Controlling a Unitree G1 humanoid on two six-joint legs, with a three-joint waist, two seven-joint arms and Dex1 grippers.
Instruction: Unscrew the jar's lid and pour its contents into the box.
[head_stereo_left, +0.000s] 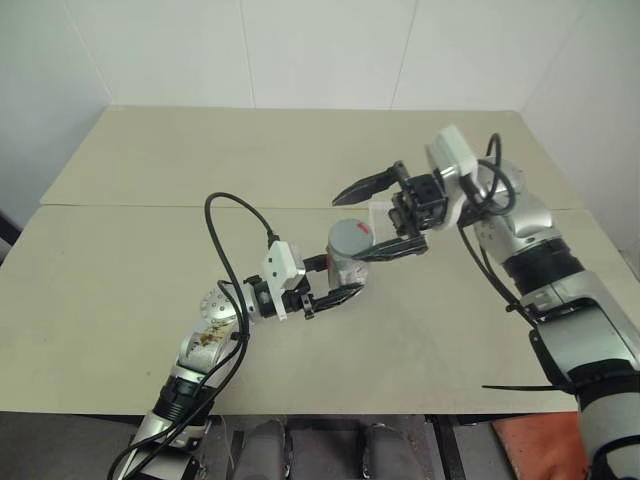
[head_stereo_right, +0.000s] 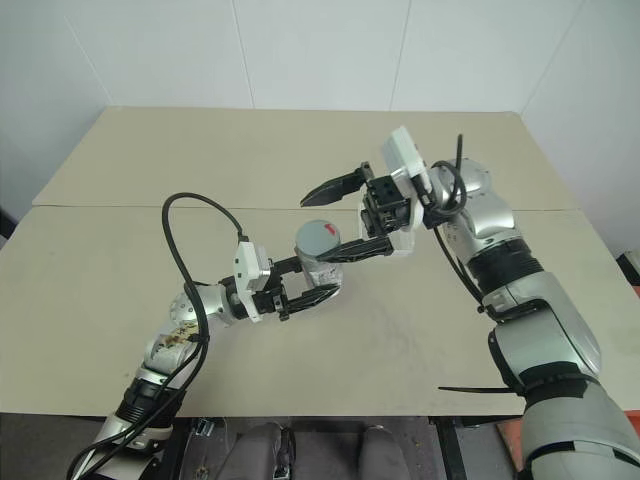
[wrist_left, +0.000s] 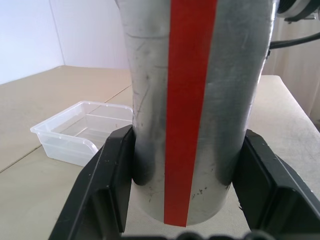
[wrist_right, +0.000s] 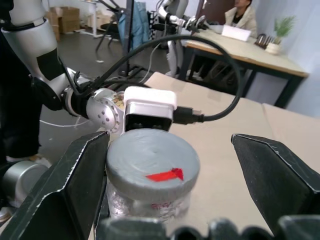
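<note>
My left gripper (head_stereo_left: 343, 281) is shut on the jar (head_stereo_left: 347, 262), a silvery cylinder with a red stripe (wrist_left: 190, 100), and holds it upright above the table. The grey lid (wrist_right: 152, 161) sits on the jar's mouth and bears a small red arrow mark. My right gripper (head_stereo_left: 376, 218) is open, with one finger on each side of the lid. One finger (wrist_right: 70, 190) is close beside the lid, the other (wrist_right: 277, 175) well apart from it. The clear plastic box (wrist_left: 65, 149) stands on the table just behind the jar. The contents are hidden inside the jar.
The beige table (head_stereo_left: 150, 290) has a seam running across it and ends at a white wall. A black cable (head_stereo_left: 222, 240) loops up from my left wrist. In the right wrist view a person (wrist_right: 241, 15) sits at a desk far behind.
</note>
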